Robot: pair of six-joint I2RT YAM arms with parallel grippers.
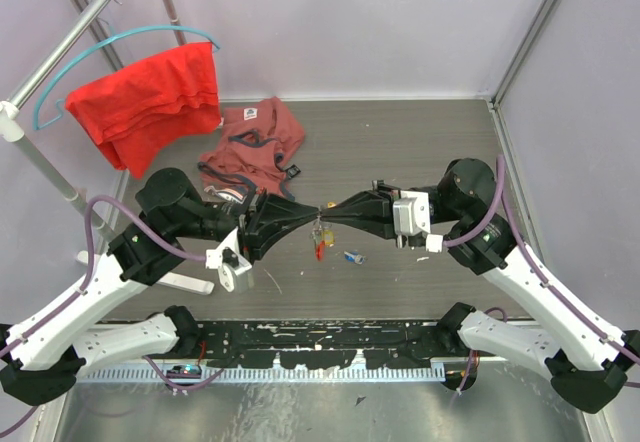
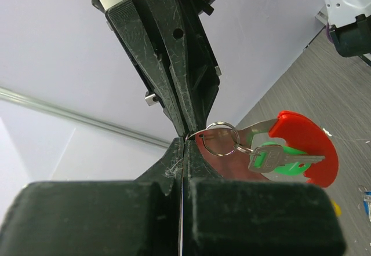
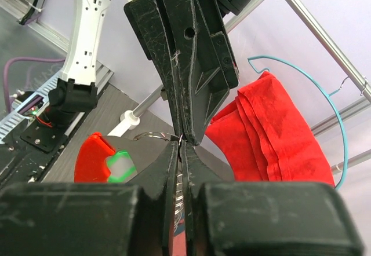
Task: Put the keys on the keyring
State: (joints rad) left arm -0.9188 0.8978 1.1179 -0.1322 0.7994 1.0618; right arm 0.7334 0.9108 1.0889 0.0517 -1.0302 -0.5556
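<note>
My left fingers [image 2: 182, 149] are pressed flat together, black ribbed plastic with scuffed tips, pinching the thin silvery wire of the keyring [image 2: 222, 138] in the air above the grey wood-grain table [image 1: 400, 142]. My right fingers [image 3: 178, 147] meet them tip to tip from the other side. They are drawn in to a thin slit with their points at the same wire, though I cannot tell whether they truly grip it. From the small round loop hangs a metal key with a red plastic head [image 2: 304, 146]. Against the red head lies a silver metal key with a bright green plastic head [image 2: 278, 158]. A blue-headed key [image 1: 353, 257] lies on the table just below the hanging ring.
</note>
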